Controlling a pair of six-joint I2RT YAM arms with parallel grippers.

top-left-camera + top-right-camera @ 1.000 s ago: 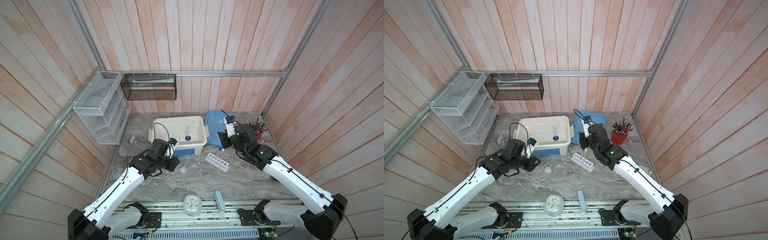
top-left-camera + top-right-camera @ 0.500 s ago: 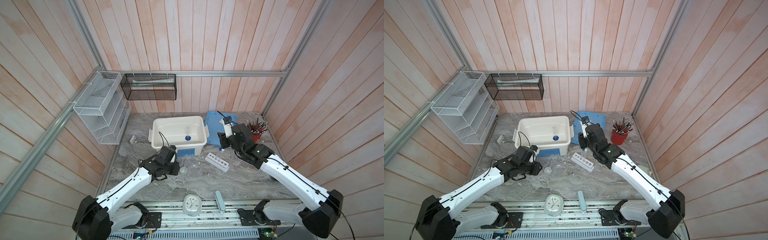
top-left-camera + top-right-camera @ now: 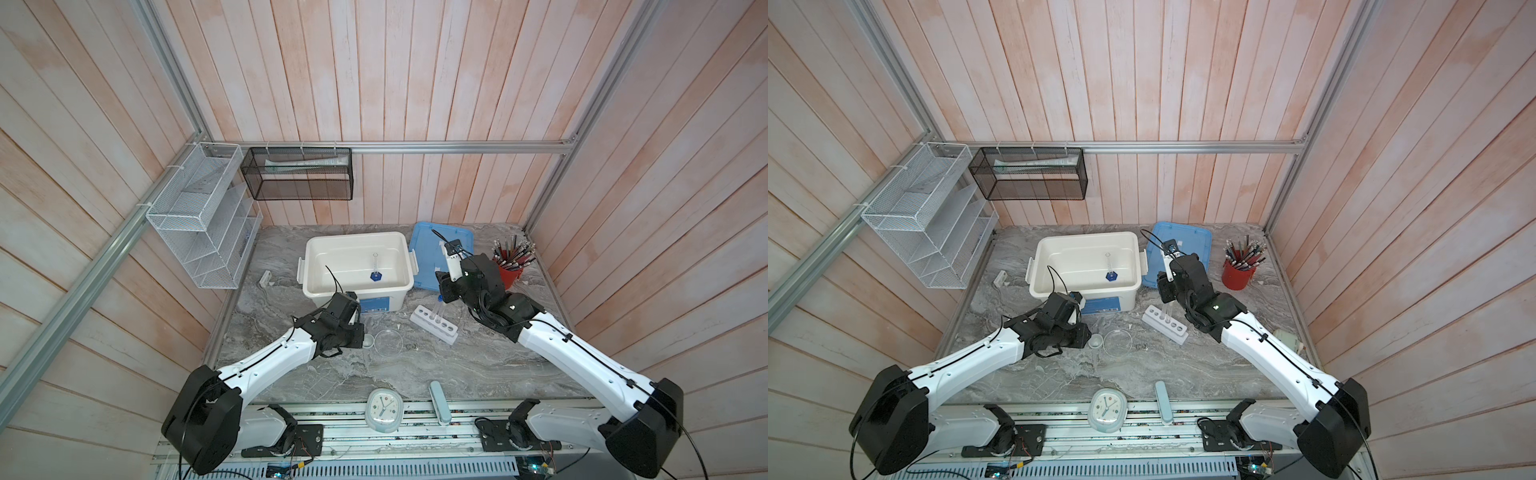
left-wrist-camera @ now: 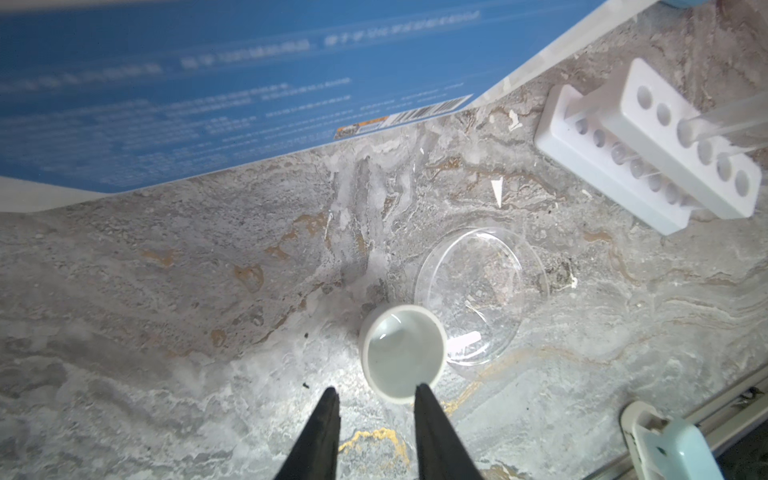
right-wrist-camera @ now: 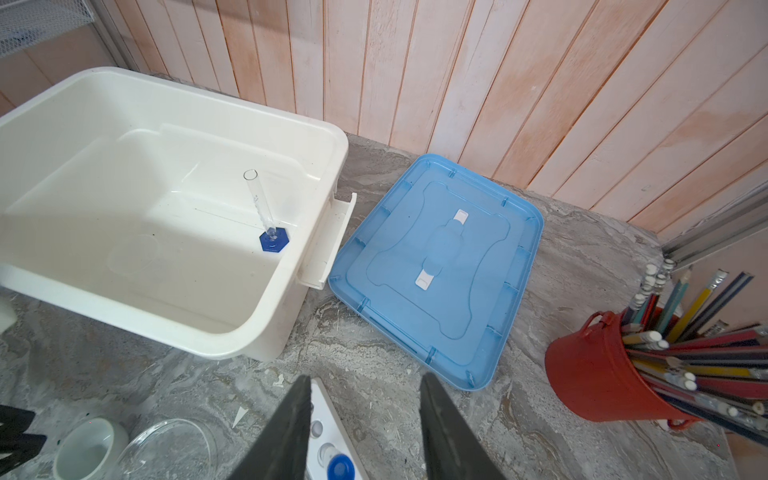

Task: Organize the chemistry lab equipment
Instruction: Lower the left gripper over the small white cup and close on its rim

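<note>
You've got the left gripper (image 4: 376,399) spread, small white dish (image 4: 402,353) right at its tips, petri dish (image 4: 482,295) just beside it, centre of both top views. Farther back, your right gripper (image 5: 365,386) is spread over the rack (image 3: 433,324). The vessel (image 3: 375,276) stands upright in the bin (image 3: 316,249), upper centre.

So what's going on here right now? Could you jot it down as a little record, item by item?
Left gripper: open, tips at the small white dish, nothing held
Right gripper: open above the white rack, nothing held
Blue-capped tube: standing in the rack
Petri dish: on the table, beside the small white dish
Blue-based vessel: upright inside the white bin
Blue lid: flat on the table beside the bin
</note>
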